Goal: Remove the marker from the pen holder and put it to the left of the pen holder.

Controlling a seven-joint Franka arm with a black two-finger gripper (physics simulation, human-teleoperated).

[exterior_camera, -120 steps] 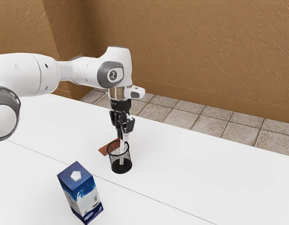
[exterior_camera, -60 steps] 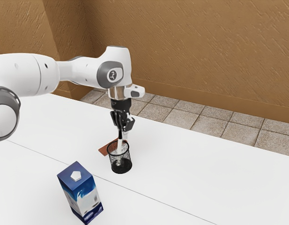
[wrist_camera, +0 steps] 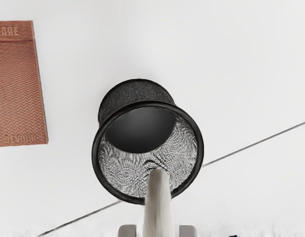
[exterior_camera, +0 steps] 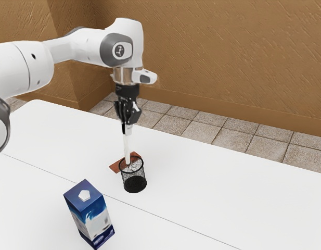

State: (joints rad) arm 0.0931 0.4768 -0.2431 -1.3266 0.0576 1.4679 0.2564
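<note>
In the exterior view my gripper (exterior_camera: 127,128) is above the pen holder (exterior_camera: 134,184), shut on the upper end of the white marker (exterior_camera: 127,148). The marker hangs nearly upright, its lower tip at about the height of the holder's rim. In the wrist view the gripper (wrist_camera: 157,231) shows its two fingertips on either side of the marker (wrist_camera: 158,202), which points toward the rim of the black mesh pen holder (wrist_camera: 97,170). The holder stands upright.
A reddish-brown bar (exterior_camera: 116,165) lies flat behind the holder, seen also as the patterned bar (wrist_camera: 20,94) in the wrist view. A blue and white carton (exterior_camera: 90,213) stands nearer the exterior camera on the white table (exterior_camera: 212,192).
My hand has risen and shifted slightly toward the exterior view's left, lifting the marker with it. Its lower end was deep in the holder before. The holder, bar and carton stayed put.
</note>
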